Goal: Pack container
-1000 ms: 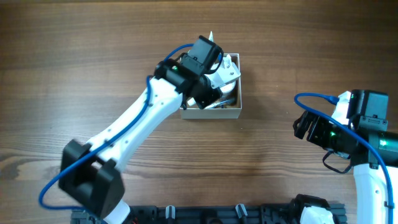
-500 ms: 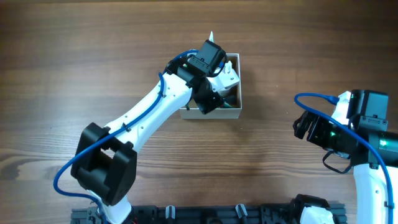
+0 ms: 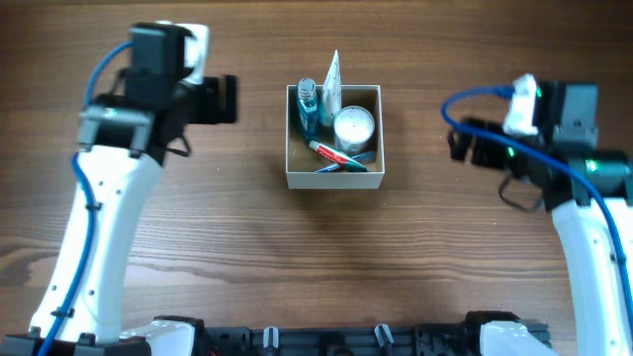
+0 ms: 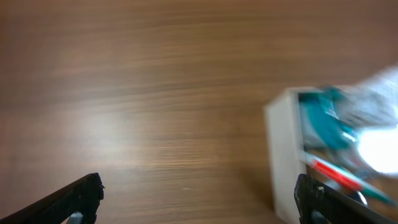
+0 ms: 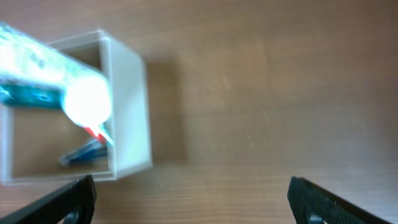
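Note:
The container [image 3: 333, 179], a square white-walled box with a tan inside, stands mid-table. Inside it are a blue bottle [image 3: 308, 107], an upright white tube [image 3: 331, 81], a round white jar [image 3: 354, 126] and a red-and-white tube [image 3: 329, 151]. My left gripper [image 3: 228, 99] hovers left of the box, open and holding nothing. In the left wrist view the container [image 4: 283, 155] is blurred at the right, beside my left gripper [image 4: 199, 200]. My right gripper [image 3: 458, 144] is right of the box, open and holding nothing. The right wrist view has the container [image 5: 127, 112] at the left, above my right gripper [image 5: 193, 200].
Bare wooden table [image 3: 326, 257] surrounds the box on all sides. A black rail [image 3: 326, 338] with the arm bases runs along the near edge. Blue cables loop off both arms.
My left gripper has opened, lifted out of the container and swung far to the left. My right arm has shifted up and slightly toward the box. The container's contents now show.

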Available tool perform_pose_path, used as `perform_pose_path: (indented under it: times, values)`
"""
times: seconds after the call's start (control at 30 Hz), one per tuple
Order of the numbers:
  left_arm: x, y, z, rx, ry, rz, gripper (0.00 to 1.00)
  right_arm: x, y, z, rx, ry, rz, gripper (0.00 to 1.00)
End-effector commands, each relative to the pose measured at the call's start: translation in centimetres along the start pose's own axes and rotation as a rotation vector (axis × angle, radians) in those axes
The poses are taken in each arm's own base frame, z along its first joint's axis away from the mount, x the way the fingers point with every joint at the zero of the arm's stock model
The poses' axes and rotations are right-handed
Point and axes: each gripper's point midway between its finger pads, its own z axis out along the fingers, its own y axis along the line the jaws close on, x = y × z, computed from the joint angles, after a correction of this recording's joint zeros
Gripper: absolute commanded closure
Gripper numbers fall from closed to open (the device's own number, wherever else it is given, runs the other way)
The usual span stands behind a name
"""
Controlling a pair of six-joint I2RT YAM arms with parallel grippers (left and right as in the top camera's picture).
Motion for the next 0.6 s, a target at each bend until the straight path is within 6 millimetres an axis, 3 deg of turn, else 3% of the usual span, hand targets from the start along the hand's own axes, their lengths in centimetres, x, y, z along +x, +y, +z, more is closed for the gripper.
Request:
perform_pose_path:
  times: [0.0,0.13,0.2,0.27,0.43,0.57]
  values:
    - [-0.1,2.9,0.9,0.056,0.02,-0.173,0.0,-4.0,1.6,2.5,0.028,-0.083,-0.136,0.0]
    - [-0.1,4.8,0.9,0.033,0.015,-0.214,0.0,-7.2,2.0,4.5,0.029,-0.181,-0.146,0.0]
    - [0.0,5.8,0.9,0.017,0.017,-0.234,0.0,-6.9,2.5,4.7,0.006,-0.169,-0.248,0.0]
    - [0.6,5.8,0.6,0.019,0.037,-0.232,0.0,-6.3,2.6,4.1,-0.007,-0.153,-0.216,0.0]
    - [1.5,4.5,-1.9,0.074,0.034,-0.139,0.0,-6.5,2.8,-0.1,-0.013,-0.238,-0.132,0.0]
    - [2.7,4.1,-4.1,0.081,-0.04,-0.136,0.0,-4.3,1.8,-3.1,0.01,-0.305,-0.083,0.0]
